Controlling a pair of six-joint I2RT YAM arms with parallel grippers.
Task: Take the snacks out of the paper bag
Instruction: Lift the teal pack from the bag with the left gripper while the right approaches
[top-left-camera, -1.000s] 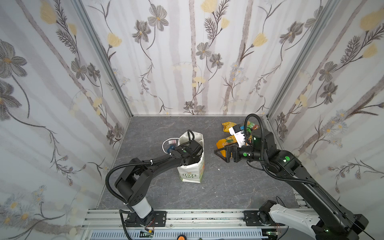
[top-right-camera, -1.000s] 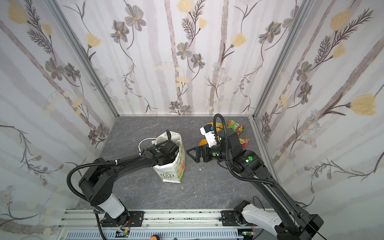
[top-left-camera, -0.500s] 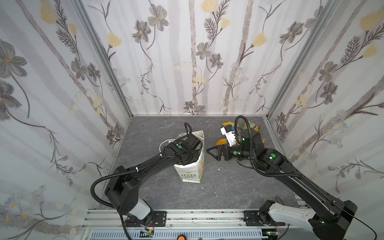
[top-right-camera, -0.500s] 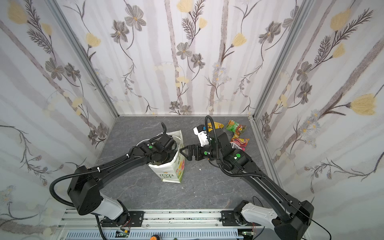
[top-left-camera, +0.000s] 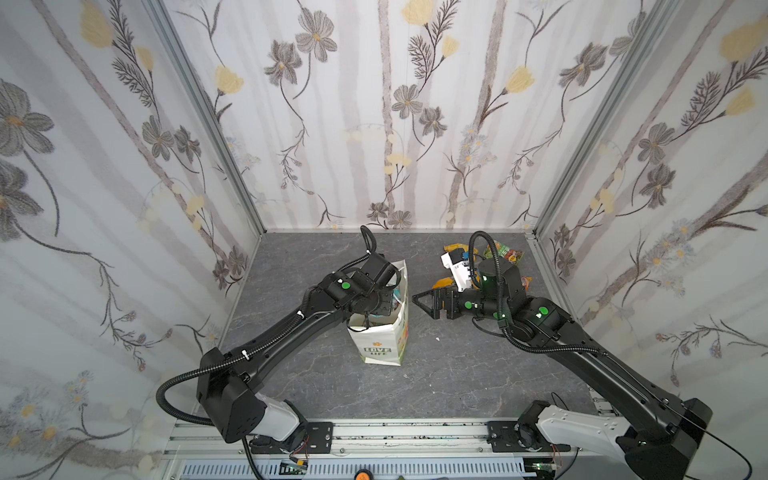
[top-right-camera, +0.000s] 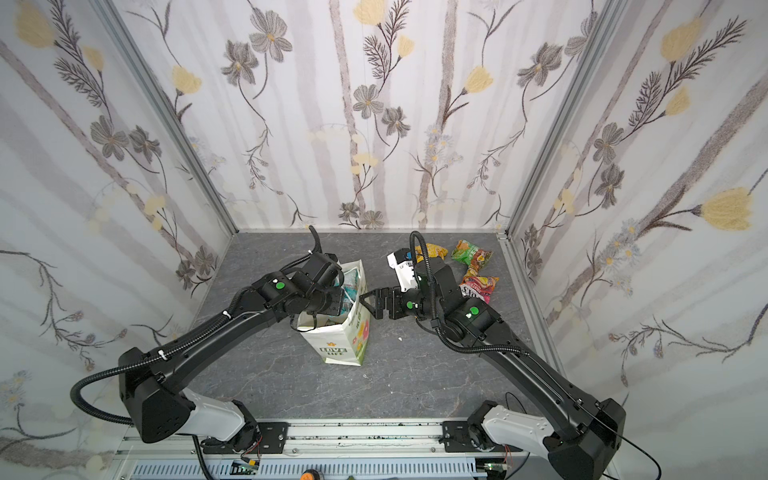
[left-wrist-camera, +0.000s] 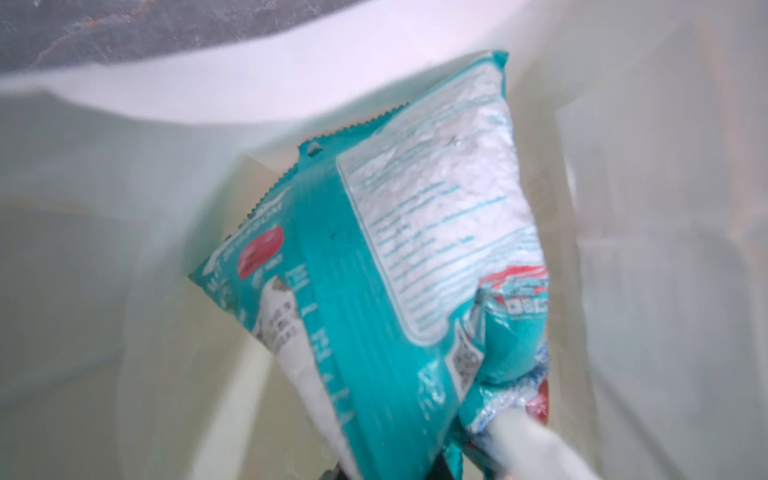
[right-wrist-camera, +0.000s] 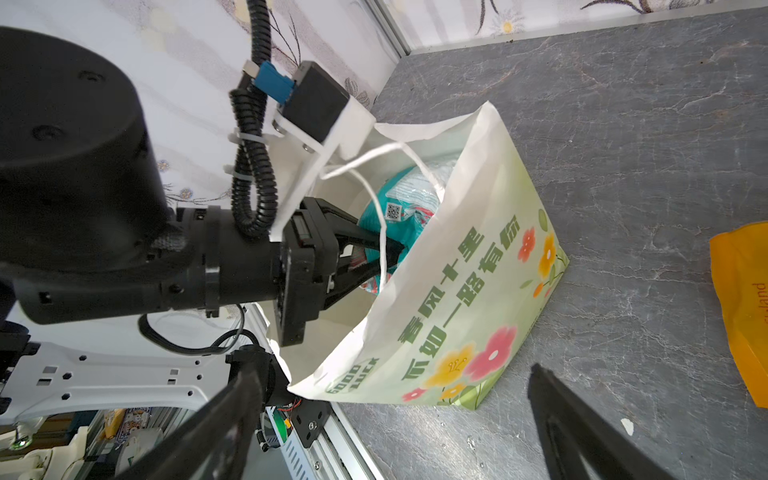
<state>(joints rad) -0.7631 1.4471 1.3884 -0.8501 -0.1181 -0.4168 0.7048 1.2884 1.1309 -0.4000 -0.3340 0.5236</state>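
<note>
Already 4 snacks (top-right-camera: 471, 252) are lying on the surface (top-right-camera: 415, 374) — 1 teal packet is sitting in the bag (top-left-camera: 380, 345), left claw (right-wrist-camera: 390, 257) pinching it, right claw (top-left-camera: 422, 306) hovering wide.

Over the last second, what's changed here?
The open right tool swung from beside the unpacked snacks toward the paper bag. The left tool stayed shut on the teal packet inside it. The bag did not move.
</note>
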